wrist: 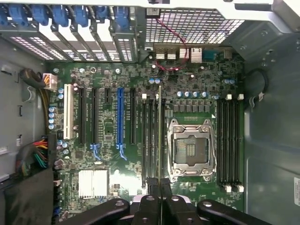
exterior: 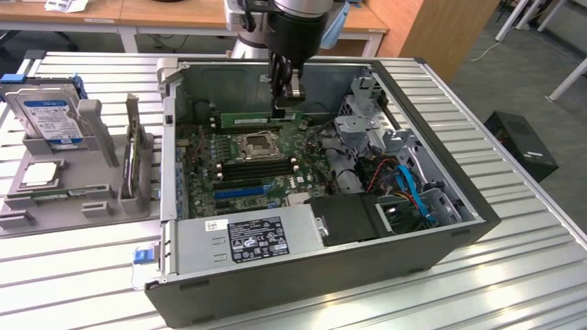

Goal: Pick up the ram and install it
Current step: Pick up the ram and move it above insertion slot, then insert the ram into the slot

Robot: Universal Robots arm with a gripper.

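One ram (exterior: 249,122) sits pinched in the gripper (exterior: 291,103), fingers pressed onto its flat faces, at upper centre of the exterior frame inside the case (exterior: 367,275). Its long axis runs left-right there, parallel to the memory slots (wrist: 149,136). In the wrist view the stick lies edge-on directly beneath the fingers, between those slots and the CPU socket (wrist: 191,149). Seating depth: cannot tell.

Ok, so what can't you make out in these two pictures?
- Whether the ram is seated in the motherboard: the wrist view sees it edge-on, and in the exterior view the end effector covers part of it.
- Power supply label text: too small, exterior view.
- Arm above the end effector: cut off by the exterior view's top edge.
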